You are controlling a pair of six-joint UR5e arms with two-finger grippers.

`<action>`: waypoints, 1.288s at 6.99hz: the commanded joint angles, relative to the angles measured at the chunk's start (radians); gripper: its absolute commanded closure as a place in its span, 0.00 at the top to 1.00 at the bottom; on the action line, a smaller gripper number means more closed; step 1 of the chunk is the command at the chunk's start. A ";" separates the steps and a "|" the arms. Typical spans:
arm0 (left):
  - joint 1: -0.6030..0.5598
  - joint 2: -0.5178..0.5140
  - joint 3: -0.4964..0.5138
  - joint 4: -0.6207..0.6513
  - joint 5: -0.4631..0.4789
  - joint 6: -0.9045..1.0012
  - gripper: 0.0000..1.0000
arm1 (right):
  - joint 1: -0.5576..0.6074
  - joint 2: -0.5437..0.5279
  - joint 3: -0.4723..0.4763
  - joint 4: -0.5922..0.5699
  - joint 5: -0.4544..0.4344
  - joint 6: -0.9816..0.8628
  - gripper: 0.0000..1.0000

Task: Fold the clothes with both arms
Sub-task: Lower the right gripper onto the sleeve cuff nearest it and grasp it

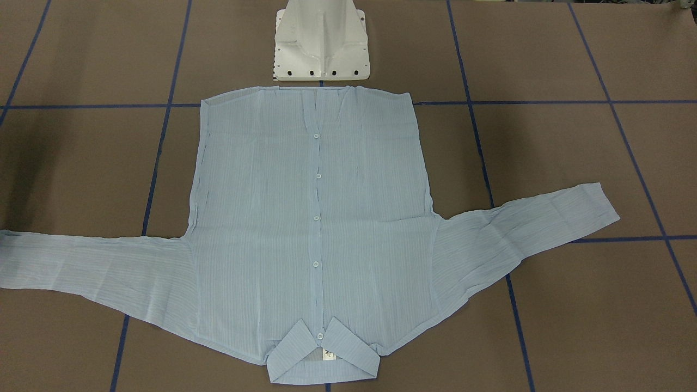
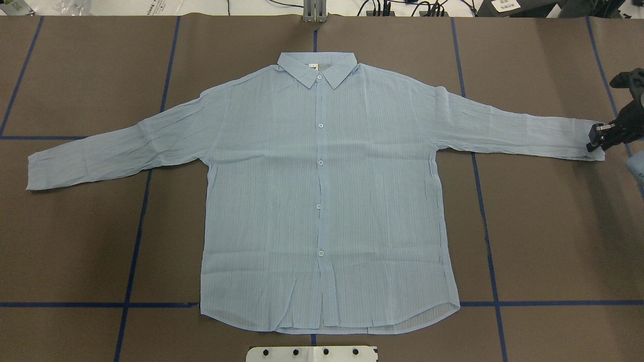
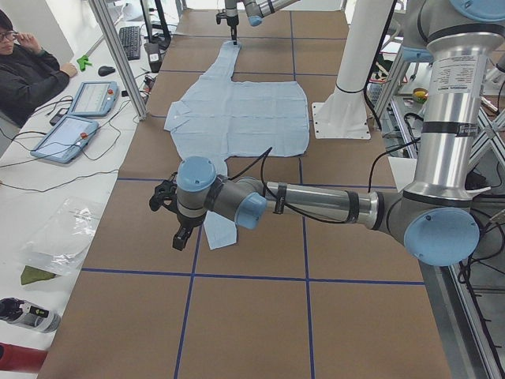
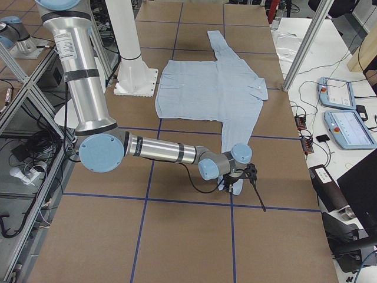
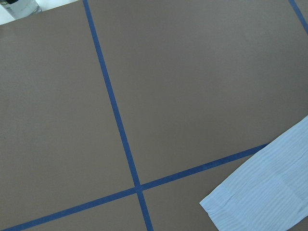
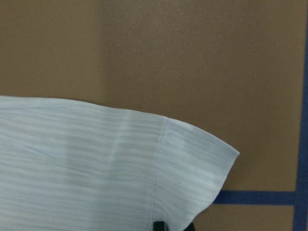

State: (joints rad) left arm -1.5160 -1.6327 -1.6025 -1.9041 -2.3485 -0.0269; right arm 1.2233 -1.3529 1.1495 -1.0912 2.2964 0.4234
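The light-blue striped shirt (image 2: 322, 201) lies flat and face up on the brown table, buttoned, with both sleeves spread out and its collar (image 1: 321, 354) on the far side from the robot. My right gripper (image 2: 592, 143) is down at the end of the right sleeve's cuff (image 6: 144, 163). Only a black fingertip (image 6: 160, 225) shows at the cuff's edge, and the jaws are nearly shut, though I cannot tell whether they are still moving. My left gripper (image 3: 180, 237) hangs just beyond the left sleeve's cuff (image 5: 260, 197), above the table. It shows only in the exterior left view, so I cannot tell its state.
The white pedestal base (image 1: 321, 43) stands right at the shirt's hem. Blue tape lines (image 2: 136, 241) cross the table. An operator (image 3: 24, 71) sits at a side bench with tablets (image 3: 79, 118). A bottle (image 5: 19, 6) lies off the table's edge.
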 commanded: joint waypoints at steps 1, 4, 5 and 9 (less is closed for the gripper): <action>-0.001 0.001 -0.002 0.000 0.000 -0.001 1.00 | 0.007 0.001 0.007 0.002 0.000 0.000 0.25; -0.001 0.001 -0.002 0.000 0.000 -0.002 1.00 | 0.008 0.000 0.007 0.005 0.000 0.000 0.29; -0.001 0.001 -0.002 0.000 0.000 -0.002 1.00 | 0.008 0.000 0.007 0.004 0.000 0.000 0.28; -0.001 0.001 -0.002 0.000 0.000 -0.010 1.00 | 0.013 0.001 0.025 0.005 0.002 0.000 0.00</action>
State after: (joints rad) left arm -1.5171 -1.6322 -1.6046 -1.9037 -2.3485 -0.0358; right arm 1.2342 -1.3521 1.1622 -1.0866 2.2967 0.4234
